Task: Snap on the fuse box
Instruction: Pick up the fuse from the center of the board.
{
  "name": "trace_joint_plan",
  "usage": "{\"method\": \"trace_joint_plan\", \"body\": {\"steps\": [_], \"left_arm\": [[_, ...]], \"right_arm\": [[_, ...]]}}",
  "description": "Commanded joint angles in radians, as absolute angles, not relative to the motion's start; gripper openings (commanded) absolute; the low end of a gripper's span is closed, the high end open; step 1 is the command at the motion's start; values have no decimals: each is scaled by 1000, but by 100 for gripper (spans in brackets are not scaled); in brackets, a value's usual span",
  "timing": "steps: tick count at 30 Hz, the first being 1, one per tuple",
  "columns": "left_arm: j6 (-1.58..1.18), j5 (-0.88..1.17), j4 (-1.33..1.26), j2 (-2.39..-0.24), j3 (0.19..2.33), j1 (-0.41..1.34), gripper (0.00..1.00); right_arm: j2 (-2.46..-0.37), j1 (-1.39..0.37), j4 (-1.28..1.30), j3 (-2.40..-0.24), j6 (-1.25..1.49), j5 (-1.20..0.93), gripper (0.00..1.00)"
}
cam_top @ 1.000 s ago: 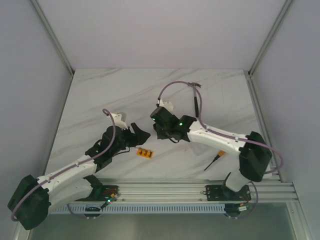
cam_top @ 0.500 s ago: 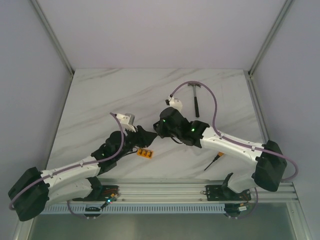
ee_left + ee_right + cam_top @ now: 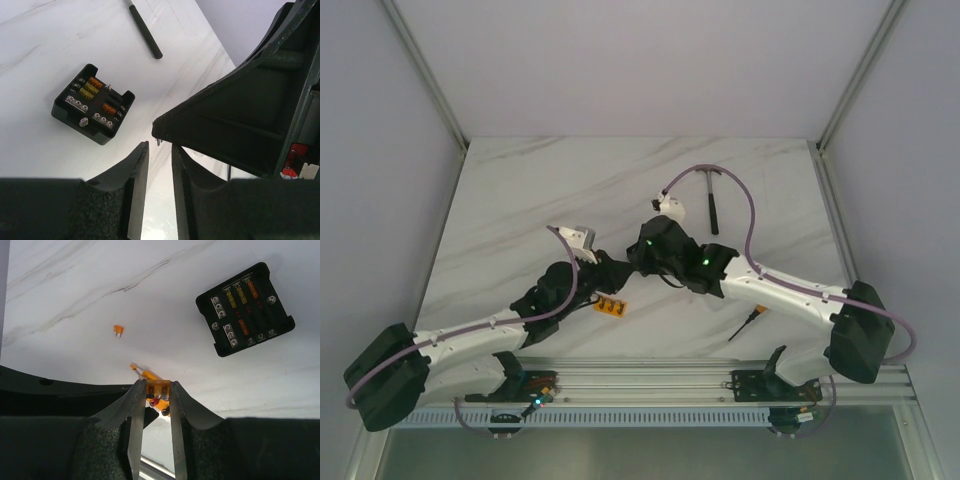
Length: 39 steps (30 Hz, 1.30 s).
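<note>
The fuse box (image 3: 93, 103) is a small black square box with several orange and yellow fuses in its top slots. It lies flat on the white table and also shows in the right wrist view (image 3: 245, 307). In the top view the two grippers hide it. My right gripper (image 3: 158, 390) is shut on a small orange fuse (image 3: 158, 388), held above the table, apart from the box. My left gripper (image 3: 160, 150) is empty, its jaws a narrow gap apart, just near of the box. Both grippers meet at mid-table, left (image 3: 607, 270) and right (image 3: 645, 252).
A black-handled hammer (image 3: 712, 205) lies at the back right; its handle (image 3: 145, 32) shows beyond the box. A flat orange strip with dark dots (image 3: 611, 306) lies near the left gripper. A loose orange fuse (image 3: 118, 330) lies on the table. A yellow-handled screwdriver (image 3: 750, 322) lies front right.
The left arm has reached a little farther right, towards the right gripper. The right arm swung out a second ago and has held still since.
</note>
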<state>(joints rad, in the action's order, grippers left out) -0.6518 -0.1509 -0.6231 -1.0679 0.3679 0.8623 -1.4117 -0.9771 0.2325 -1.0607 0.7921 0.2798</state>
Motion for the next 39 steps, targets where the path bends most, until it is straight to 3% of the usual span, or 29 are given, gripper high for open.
{"method": "trace_joint_plan", "body": {"steps": [1, 22, 27, 34, 39], "left_arm": [[-630, -186, -686, -1075, 397, 867, 33], [-599, -207, -680, -1061, 392, 867, 8], [-593, -224, -679, -1063, 381, 867, 0], [-529, -185, -668, -1062, 374, 851, 0], [-507, -61, -703, -1059, 354, 795, 0]], "right_arm": [[-1376, -984, 197, -1037, 819, 275, 22], [-1358, -985, 142, -969, 848, 225, 23], [-1351, -984, 119, -954, 819, 221, 30], [-1273, -942, 44, -901, 650, 168, 49], [-1163, -804, -149, -779, 436, -62, 45]]}}
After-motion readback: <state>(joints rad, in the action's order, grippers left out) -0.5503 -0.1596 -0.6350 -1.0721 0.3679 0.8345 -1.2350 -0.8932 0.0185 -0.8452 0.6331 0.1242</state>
